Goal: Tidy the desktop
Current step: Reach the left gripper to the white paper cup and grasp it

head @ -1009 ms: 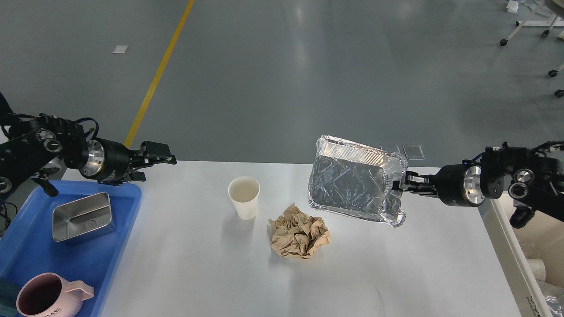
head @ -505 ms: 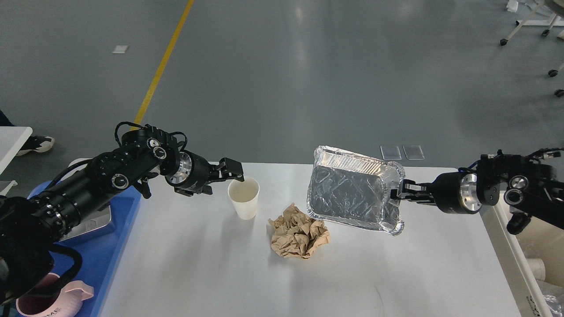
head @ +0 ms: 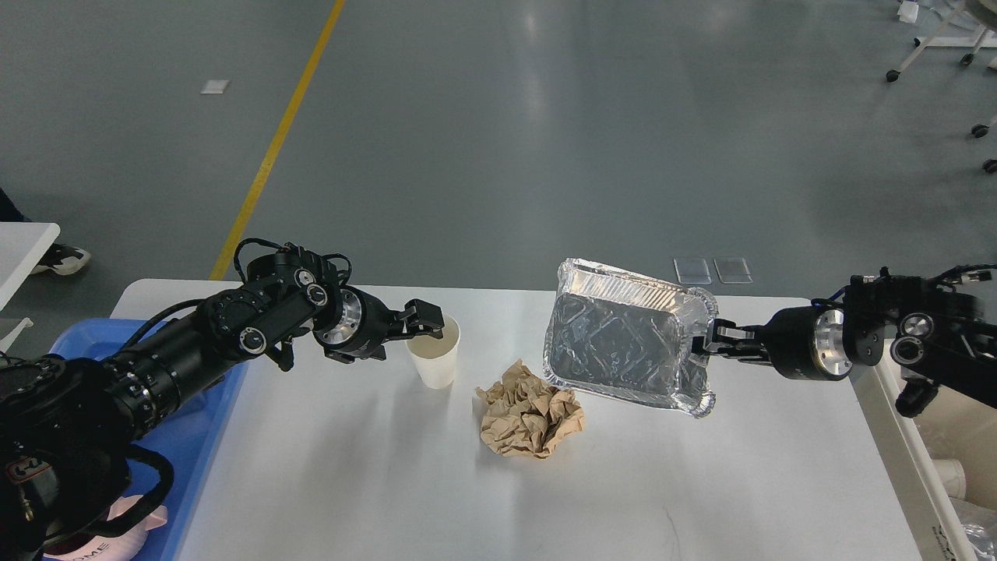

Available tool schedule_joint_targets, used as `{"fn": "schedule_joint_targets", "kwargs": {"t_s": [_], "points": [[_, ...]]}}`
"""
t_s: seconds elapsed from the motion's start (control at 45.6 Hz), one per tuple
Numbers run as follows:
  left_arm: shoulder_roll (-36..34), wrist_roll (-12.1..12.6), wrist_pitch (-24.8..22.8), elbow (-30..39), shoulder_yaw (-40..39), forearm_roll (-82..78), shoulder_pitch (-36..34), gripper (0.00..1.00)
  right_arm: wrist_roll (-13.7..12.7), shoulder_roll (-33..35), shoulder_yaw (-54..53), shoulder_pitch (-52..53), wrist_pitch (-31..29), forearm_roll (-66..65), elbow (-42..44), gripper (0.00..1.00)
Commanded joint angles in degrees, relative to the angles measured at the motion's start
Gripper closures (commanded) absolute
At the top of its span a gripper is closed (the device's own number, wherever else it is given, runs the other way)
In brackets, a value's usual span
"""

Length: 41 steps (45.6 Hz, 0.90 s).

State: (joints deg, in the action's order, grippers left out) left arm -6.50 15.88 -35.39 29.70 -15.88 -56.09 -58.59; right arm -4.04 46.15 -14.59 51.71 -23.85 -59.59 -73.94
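The white desktop [head: 374,483] carries a white paper cup [head: 436,360] and a crumpled ball of brown paper [head: 531,417]. My left gripper [head: 424,322] is at the left rim of the cup, its fingers apart with the rim between them. My right gripper [head: 707,343] is shut on the right rim of an aluminium foil tray [head: 623,343]. It holds the tray tilted in the air, just right of and above the brown paper.
A blue plastic tray [head: 222,405] lies at the desktop's left end, mostly hidden by my left arm. A pink mug [head: 144,518] peeks out there. A white bin [head: 954,475] stands beyond the right edge. A small white table edge [head: 27,238] shows far left.
My left arm has swung right from over the blue tray, and its gripper has reached the cup's rim. The right gripper has hardly moved, holding the foil tray slightly lower.
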Motion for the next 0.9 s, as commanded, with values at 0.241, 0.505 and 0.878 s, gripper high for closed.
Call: {"fn": "schedule_joint_targets", "kwargs": {"t_s": [0.241, 0.505, 0.878], "points": [[2.5, -0.3, 1.6, -1.8, 7.3, 0.0, 0.1, 0.58, 0.1, 0.1, -0.3, 0.0, 0.1, 0.0, 0.0, 1.00], [4.0, -0.1, 4.3, -3.8, 8.7, -0.1, 0.1, 0.95, 0.0, 0.3, -0.4, -0.1, 0.1, 0.0, 0.0, 1.00], [4.0, 0.6, 4.5, -3.8, 9.8, -0.2, 0.0, 1.00, 0.0, 0.8, -0.5, -0.1, 0.1, 0.0, -0.1, 1.00]]}}
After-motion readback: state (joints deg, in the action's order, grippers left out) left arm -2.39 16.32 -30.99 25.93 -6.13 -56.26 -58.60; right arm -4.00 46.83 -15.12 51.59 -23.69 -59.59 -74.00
